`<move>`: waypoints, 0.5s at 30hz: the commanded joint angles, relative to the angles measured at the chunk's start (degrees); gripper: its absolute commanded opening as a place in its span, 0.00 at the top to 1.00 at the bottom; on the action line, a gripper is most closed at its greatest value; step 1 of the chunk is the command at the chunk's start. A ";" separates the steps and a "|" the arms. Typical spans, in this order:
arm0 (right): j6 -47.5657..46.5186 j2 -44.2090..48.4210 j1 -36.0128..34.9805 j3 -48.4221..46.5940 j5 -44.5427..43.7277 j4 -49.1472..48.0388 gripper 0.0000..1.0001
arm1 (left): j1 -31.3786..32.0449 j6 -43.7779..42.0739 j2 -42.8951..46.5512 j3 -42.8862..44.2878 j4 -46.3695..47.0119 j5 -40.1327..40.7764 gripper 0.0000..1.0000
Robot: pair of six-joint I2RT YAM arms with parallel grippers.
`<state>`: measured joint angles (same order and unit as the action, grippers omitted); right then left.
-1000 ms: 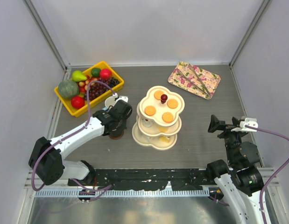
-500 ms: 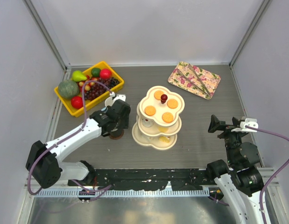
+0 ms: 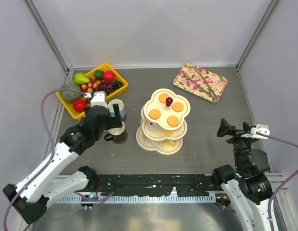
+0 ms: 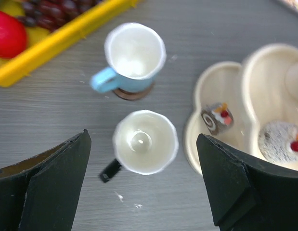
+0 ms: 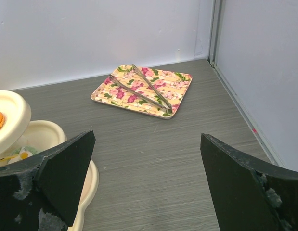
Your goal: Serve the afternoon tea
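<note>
L gripper [image 4: 143, 140] has let go in the last sec: it was clamped on the dark mug [image 4: 145, 142], now the jaws are wide apart and not touching it. L arm has lifted up and slightly toward 10 o'clock, elbow swung out low-left in top view. Dark mug hasn't shifted. R arm basically unchanged.

Mug vs gripper, wrist view: dark mug sits upright between the two fingers, clear gap each side, handle pointing ~7 o'clock. Cam looks straight down into it, inside white, looks empty.

Pale blue mug [image 4: 134, 50] at 12 o'clock of the dark mug, close but apart, on a brown coaster [image 4: 133, 92], handle ~8 o'clock.

Stand [image 3: 148, 142] at 3 o'clock of the dark mug, just beside its bottom tier; can't tell if touching. Top tier has round orange biscuits [image 3: 154, 114] around the red knob [image 3: 169, 101]. Lower tiers hold pastries: a swirl roll [image 4: 216, 118] and a white cake w/ cherry [image 4: 278, 144].

L arm pose: forearm runs from 7 o'clock up to the mugs, wrist above them, fingers tilted well off vertical.

R gripper [image 5: 147, 137] at 4 o'clock of the stand, well apart, jaws spread wide, holding nothing, aimed toward the back wall.

Yellow bin [image 3: 119, 76] of fruit at 11 o'clock of the mugs. Floral tray [image 3: 213, 87] w/ tongs [image 3: 197, 77] at 1 o'clock of the stand.
</note>
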<state>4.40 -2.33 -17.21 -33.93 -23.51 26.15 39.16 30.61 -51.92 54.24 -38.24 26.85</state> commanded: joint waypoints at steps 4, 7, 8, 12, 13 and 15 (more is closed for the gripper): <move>-1.41 -0.31 -0.28 -3.06 -5.58 -0.31 0.01 | -8.57 -6.60 15.95 -1.50 -1.93 12.24 0.01; -4.13 -0.40 -0.28 -3.95 -8.30 -0.05 0.02 | -8.75 -11.70 23.07 -2.99 -1.23 20.76 0.01; -4.05 -0.31 -0.28 -3.95 -8.83 0.04 0.03 | -8.83 -13.63 25.70 -3.69 -0.53 22.70 0.01; -6.34 1.27 -0.28 -2.81 -11.73 -0.49 0.04 | -8.75 -19.87 35.81 -8.96 6.13 29.30 0.01; -6.25 2.06 -0.28 -2.28 -12.69 -1.10 0.04 | -8.75 -22.06 38.36 -11.15 8.59 29.92 0.01; -5.72 3.46 -0.19 -1.23 -14.10 -1.63 0.05 | -8.75 -26.38 43.99 -15.63 14.13 30.80 0.01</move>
<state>-0.21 -1.52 -17.21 -35.88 -32.69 27.31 30.61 14.31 -14.96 45.56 -34.87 50.37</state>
